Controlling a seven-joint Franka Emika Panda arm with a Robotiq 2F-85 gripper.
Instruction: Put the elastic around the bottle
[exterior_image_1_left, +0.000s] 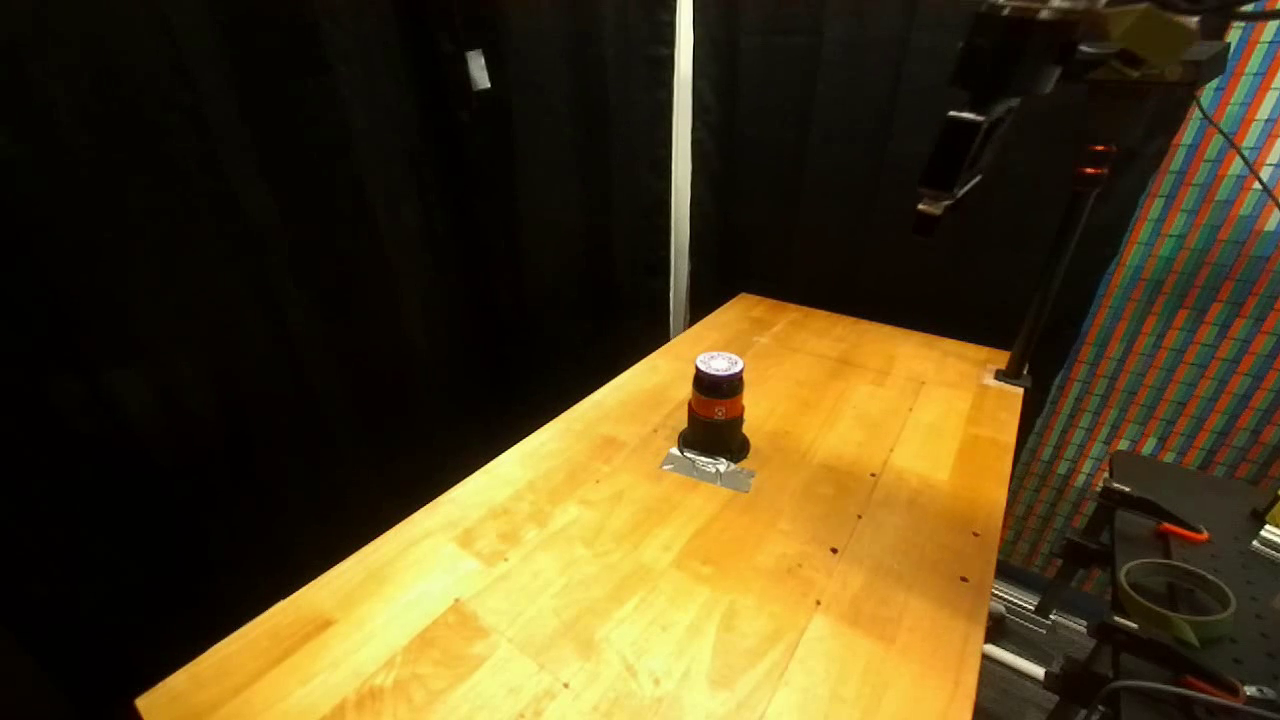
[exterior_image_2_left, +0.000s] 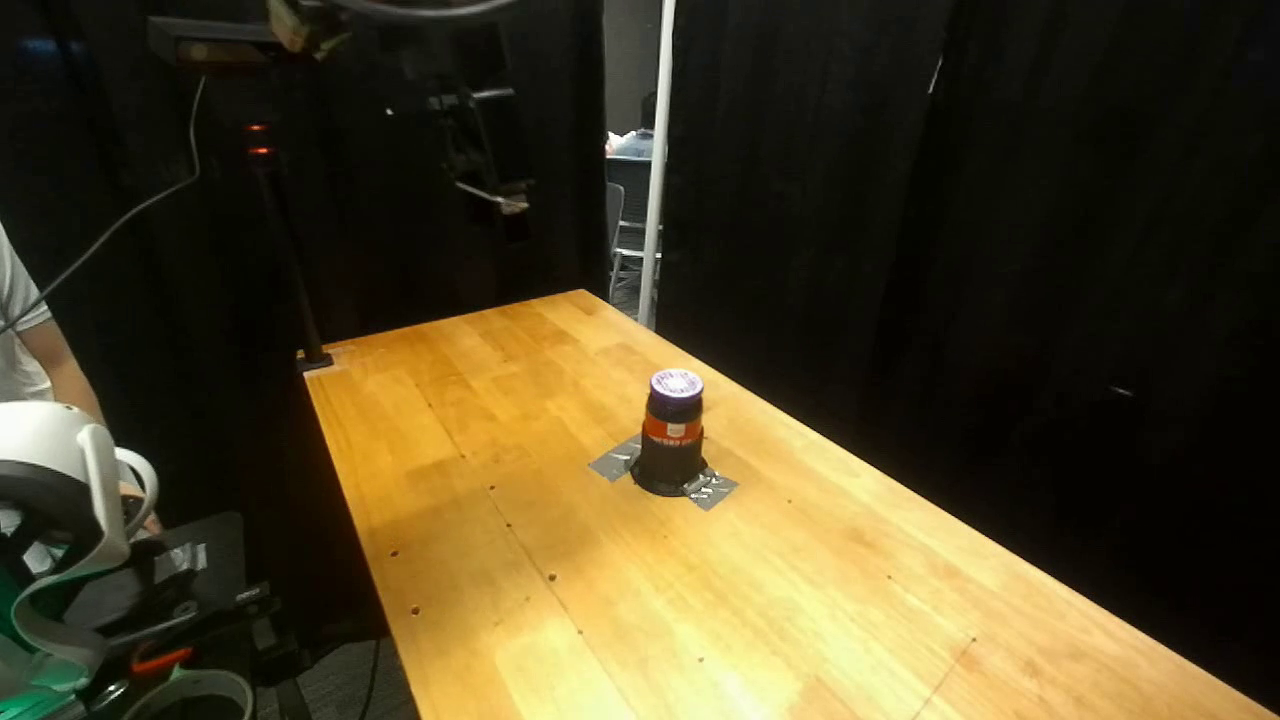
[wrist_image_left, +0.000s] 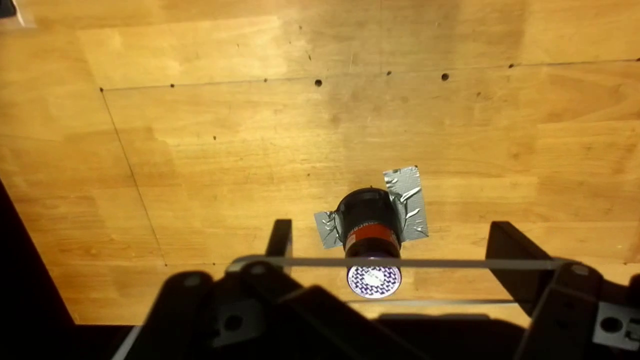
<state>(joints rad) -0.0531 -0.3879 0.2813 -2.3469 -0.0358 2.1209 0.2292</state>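
The bottle (exterior_image_1_left: 718, 408) stands upright on the wooden table in both exterior views; it is dark with an orange-red band and a patterned white lid (exterior_image_2_left: 676, 384). Its base is fixed with grey tape (wrist_image_left: 410, 205). In the wrist view the bottle (wrist_image_left: 369, 235) appears between the fingers, its lid toward me. My gripper (wrist_image_left: 392, 239) is open. The elastic (wrist_image_left: 440, 263) is stretched between its two fingers as a pale loop with two strands. In the exterior views the gripper (exterior_image_1_left: 935, 205) hangs well above the table, apart from the bottle; it is dark and hard to make out (exterior_image_2_left: 510, 205).
The wooden table (exterior_image_1_left: 620, 600) has a black pole (exterior_image_1_left: 1055, 260) at its far corner. Black curtains and a white post (exterior_image_2_left: 655, 170) stand behind. A side cart holds a tape roll (exterior_image_1_left: 1178, 600). A headset (exterior_image_2_left: 80, 490) and a person (exterior_image_2_left: 35, 330) are beside the table.
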